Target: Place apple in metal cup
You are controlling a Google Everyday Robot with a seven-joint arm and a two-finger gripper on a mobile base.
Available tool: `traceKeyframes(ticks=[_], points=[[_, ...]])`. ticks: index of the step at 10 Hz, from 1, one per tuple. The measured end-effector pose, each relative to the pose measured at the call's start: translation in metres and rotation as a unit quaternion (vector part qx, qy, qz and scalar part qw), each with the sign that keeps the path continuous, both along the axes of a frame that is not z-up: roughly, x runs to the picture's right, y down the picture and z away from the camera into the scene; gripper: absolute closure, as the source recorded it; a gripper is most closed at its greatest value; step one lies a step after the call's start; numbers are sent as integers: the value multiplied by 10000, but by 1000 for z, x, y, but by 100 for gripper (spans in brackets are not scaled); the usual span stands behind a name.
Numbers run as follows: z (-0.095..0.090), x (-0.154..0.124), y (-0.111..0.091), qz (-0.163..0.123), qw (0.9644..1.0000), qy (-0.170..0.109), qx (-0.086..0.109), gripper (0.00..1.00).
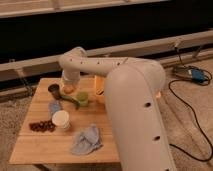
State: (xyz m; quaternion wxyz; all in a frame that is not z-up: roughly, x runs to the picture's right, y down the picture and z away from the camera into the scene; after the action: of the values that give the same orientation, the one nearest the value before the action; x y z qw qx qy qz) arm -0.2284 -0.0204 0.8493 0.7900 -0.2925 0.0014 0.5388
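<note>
Table: a light wooden table (pixel 30 150) holds all the objects, with rough carpet around it.
Arm: a thick white robot arm (pixel 135 100) rises from the lower right and reaches across to the table's back left, hiding the right part of the tabletop.
Gripper: the gripper (pixel 69 84) hangs under the white wrist at the back left, just right of the metal cup. Its fingers are drawn together.
Apple: I cannot make out the apple; the small round yellowish-orange thing at the fingertips is part of the gripper.
Metal cup: the small dark grey metal cup (pixel 53 90) stands upright near the back left edge. Its inside is dark, and I cannot tell what it holds.
Green cup: a small green cup (pixel 81 98) stands upright just right of the gripper and a little nearer the front. Its contents cannot be made out.
Green piece: a dark green curved piece (pixel 70 100) lies just in front of the gripper and reaches towards the green cup.
Blue piece: a small pale blue object (pixel 54 106) lies between the metal cup and the white cup.
White cup: a white round cup (pixel 61 120) stands upright nearer the front, apart from the metal cup, and its mouth shows only pale white.
Red cluster: a dark red heap of small pieces (pixel 41 126) lies left of the white cup.
Cloth: a crumpled blue-grey cloth (pixel 86 140) lies near the front edge, beside the arm.
Yellow object: a yellow-orange thing (pixel 100 94) right of the green cup is half hidden by the arm.
Floor: a blue device (pixel 197 75) lies on the carpet, well to the right.
</note>
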Motion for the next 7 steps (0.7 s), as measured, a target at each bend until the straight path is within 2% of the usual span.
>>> traceKeyframes(ticks=[3, 7], points=[[8, -15, -14, -16, 9994, -273, 205, 100], [13, -29, -20, -65, 9972, -606, 433, 100]])
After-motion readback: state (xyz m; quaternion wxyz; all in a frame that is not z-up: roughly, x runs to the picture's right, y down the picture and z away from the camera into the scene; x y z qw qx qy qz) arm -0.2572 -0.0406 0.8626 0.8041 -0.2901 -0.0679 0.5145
